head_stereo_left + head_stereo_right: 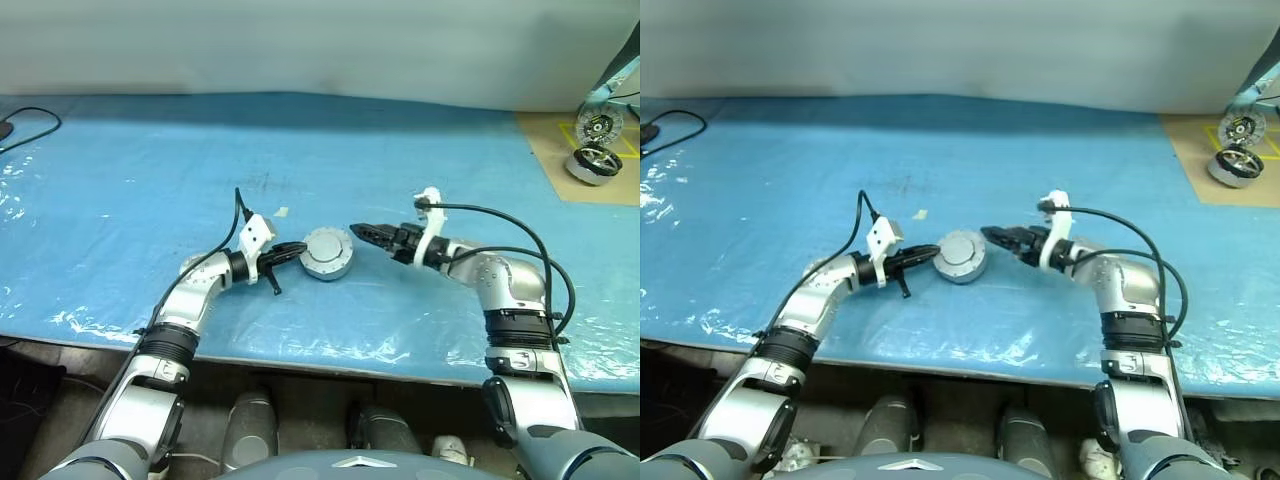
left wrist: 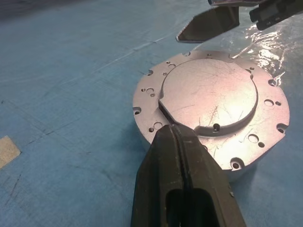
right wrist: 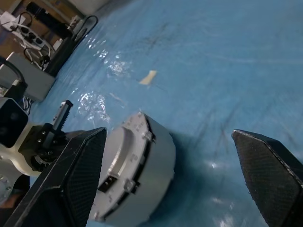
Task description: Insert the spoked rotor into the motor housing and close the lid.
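1. Left pincer (image 1: 290, 250): fingers pressed together, nothing gripped, tips set against the near edge of the closed lid (image 2: 210, 92).
2. Right pincer (image 1: 372, 236): fingers spread wide, nothing held, just beside the right side of the motor housing (image 1: 327, 254).
3. Housing is seen mid-desk (image 1: 150, 180) on the blue sheet, between both pincers; lid lies flat, plain grey face up.
4. Spoked rotor visible on the brown board at the far right.
5. Advised: lid seating to be checked by light, even downward pressure; housing not to be pushed sideways.
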`<state>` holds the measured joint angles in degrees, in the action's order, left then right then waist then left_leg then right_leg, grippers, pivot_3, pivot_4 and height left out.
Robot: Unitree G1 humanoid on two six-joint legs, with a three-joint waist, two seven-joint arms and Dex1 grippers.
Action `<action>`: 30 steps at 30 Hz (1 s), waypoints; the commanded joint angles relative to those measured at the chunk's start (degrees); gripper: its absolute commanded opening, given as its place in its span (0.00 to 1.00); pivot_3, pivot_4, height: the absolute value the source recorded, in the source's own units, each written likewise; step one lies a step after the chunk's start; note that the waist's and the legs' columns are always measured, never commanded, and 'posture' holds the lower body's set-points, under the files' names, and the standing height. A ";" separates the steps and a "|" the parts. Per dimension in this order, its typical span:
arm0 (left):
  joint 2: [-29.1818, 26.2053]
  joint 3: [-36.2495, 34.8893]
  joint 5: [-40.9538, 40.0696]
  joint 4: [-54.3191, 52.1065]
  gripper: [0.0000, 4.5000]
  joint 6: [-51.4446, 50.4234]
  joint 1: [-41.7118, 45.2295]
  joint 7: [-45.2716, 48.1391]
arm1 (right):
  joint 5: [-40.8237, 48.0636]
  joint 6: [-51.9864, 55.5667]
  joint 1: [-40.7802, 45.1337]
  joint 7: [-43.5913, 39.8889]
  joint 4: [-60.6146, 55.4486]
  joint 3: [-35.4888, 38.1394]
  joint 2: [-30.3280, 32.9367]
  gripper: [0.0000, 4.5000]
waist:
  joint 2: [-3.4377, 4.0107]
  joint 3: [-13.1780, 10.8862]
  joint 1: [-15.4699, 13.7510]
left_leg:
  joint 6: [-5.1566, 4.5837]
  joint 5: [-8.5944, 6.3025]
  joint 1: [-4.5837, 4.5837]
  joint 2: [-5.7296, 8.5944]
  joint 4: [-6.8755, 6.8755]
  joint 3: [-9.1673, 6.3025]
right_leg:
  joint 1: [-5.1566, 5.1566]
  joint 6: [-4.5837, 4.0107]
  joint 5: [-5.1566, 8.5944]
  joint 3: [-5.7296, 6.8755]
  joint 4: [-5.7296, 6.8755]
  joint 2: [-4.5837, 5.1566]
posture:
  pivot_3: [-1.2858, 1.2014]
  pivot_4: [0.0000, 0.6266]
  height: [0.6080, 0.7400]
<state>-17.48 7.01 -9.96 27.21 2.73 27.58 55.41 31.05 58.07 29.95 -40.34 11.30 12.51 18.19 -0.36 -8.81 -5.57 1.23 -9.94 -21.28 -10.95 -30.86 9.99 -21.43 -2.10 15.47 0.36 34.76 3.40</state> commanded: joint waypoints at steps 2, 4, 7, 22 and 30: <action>-0.48 2.27 2.37 1.80 0.00 -0.99 -1.76 0.48 | 5.79 6.90 -1.48 0.12 0.11 2.50 -0.97 0.99 | 0.02 -0.01 0.00 | 0.00 0.00 0.00 -0.01 0.01 0.00 | 0.00 0.00 0.00 0.01 0.01 0.00 | 0.52 0.24 1.00; -0.53 2.24 2.35 1.92 0.00 -0.92 -1.68 0.54 | 7.32 8.92 -2.40 -0.33 -0.94 1.88 -1.50 0.99 | 0.03 -0.01 0.00 | 0.00 0.00 0.00 -0.01 0.01 0.00 | 0.00 0.00 0.00 0.03 0.01 0.00 | 0.52 0.24 1.00; -0.53 2.27 2.47 2.32 0.00 -0.67 -1.51 0.51 | 8.85 9.90 -2.48 0.54 -1.08 1.92 -3.21 0.99 | 0.03 -0.01 0.00 | 0.00 0.00 0.01 -0.02 0.01 0.00 | 0.01 -0.04 0.02 0.04 0.00 0.00 | 0.52 0.24 1.00; -0.64 2.30 2.59 2.38 0.00 -0.15 -1.66 0.26 | 7.57 5.72 0.48 4.58 1.97 -1.29 -10.55 0.95 | 0.05 -0.02 -0.15 | 0.02 0.01 -0.06 0.02 0.11 0.00 | -0.07 -0.02 0.02 0.09 -0.04 0.07 | 0.52 0.24 1.00; -0.97 0.61 0.73 -0.70 0.00 -1.66 -2.33 -0.23 | 7.65 4.64 -0.22 4.62 2.51 -2.27 -10.45 0.54 | 0.07 -0.03 -0.11 | 0.02 0.01 -0.08 0.01 0.13 0.00 | -0.10 0.01 0.00 0.11 -0.03 0.08 | 0.52 0.24 1.00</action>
<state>-18.48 6.51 -9.94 26.90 2.99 26.66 55.17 37.72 63.44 29.24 -35.37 14.96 10.33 7.97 -0.29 -8.84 -5.67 1.26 -9.93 -21.36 -10.94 -30.73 9.99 -21.53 -2.09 15.47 0.47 34.73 3.49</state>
